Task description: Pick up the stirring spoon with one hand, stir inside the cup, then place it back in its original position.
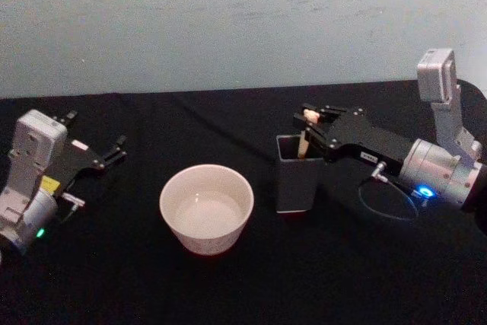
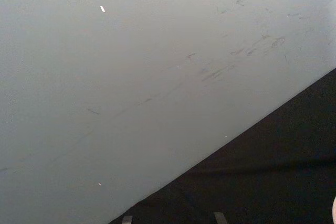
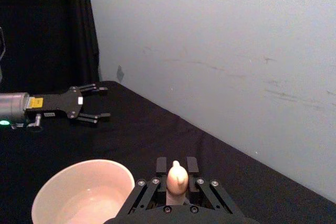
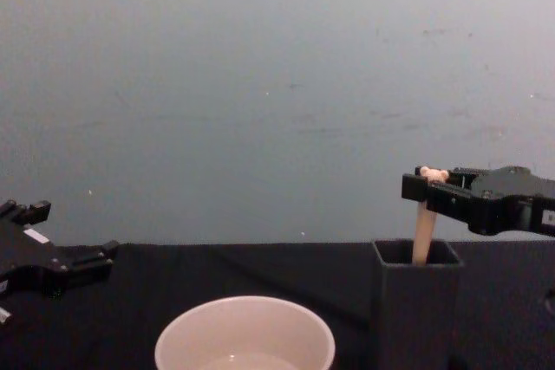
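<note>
The stirring spoon stands upright in the dark square holder, its bowl hidden inside. Only the beige handle and the bear head stick out. My right gripper reaches in from the right and is shut on the spoon's top, one finger on each side of the bear head. Left of the holder sits the cream cup, holding clear liquid. My left gripper rests open at the far left of the table, away from the cup.
A black cloth covers the table, and a pale wall rises right behind its far edge. A thin cable loop hangs under my right wrist. Bare cloth lies in front of the cup and holder.
</note>
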You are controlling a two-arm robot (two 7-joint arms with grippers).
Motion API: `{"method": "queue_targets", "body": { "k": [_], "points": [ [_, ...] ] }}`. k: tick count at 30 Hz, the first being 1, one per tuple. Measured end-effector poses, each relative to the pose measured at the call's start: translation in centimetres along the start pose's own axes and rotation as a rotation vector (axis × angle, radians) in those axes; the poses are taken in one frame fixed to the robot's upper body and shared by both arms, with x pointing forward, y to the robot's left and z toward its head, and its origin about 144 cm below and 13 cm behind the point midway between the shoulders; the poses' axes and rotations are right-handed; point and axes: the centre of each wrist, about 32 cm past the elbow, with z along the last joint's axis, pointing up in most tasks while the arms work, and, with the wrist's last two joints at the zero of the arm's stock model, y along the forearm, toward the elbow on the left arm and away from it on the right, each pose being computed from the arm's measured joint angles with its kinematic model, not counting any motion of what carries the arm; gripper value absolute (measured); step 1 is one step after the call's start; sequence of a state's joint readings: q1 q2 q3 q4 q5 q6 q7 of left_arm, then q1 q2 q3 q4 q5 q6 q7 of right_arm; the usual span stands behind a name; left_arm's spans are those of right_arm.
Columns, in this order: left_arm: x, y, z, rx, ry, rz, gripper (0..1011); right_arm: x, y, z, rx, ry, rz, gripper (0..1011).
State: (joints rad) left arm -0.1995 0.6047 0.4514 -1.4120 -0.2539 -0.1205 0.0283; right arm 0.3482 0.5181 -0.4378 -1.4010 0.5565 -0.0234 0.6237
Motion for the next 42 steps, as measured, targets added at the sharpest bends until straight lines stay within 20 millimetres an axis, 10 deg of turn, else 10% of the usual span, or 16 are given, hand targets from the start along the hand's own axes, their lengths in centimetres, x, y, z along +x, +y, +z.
{"method": "queue_targets", "body": {
  "k": [23, 42],
  "points": [
    [0.00, 0.00, 0.00, 0.000, 0.000, 0.000, 1001, -0.02, 0.22, -0.24, -0.016, -0.005, -0.013, 217],
    [0.00, 0.00, 0.00, 0.000, 0.000, 0.000, 1001, -0.01, 0.21, -0.20, -0.013, -0.005, -0.012, 791]
  ]
}}
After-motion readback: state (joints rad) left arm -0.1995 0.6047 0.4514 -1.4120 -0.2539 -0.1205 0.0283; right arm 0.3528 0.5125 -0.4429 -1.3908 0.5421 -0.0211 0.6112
